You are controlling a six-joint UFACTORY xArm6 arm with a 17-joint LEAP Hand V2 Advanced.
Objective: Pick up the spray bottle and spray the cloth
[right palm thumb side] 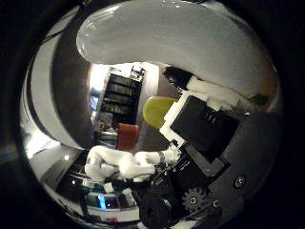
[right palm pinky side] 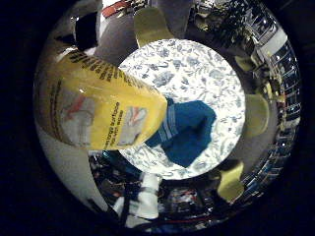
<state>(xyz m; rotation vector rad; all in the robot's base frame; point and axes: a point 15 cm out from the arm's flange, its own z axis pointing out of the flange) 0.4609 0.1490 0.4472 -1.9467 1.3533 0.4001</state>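
Half the job looks done: the spray bottle (right palm pinky side: 101, 110) is off the bench (right palm pinky side: 197, 69) and fills much of the little-finger-side view, its yellow labelled body close against the palm and hanging above the round, flower-patterned top. The hand (right palm thumb side: 190, 157) appears clamped on it; in the thumb-side view a pale curved surface, probably the bottle's upper part, lies right across the palm, and a white finger (right palm thumb side: 121, 162) curls inward beneath it. The blue cloth (right palm pinky side: 189, 132) lies crumpled near the middle of the bench, partly hidden behind the bottle's lower end. Left to do, as I judge it, is the spraying itself: no mist or wet patch shows, and I cannot tell where the nozzle points or whether any finger rests on the trigger.
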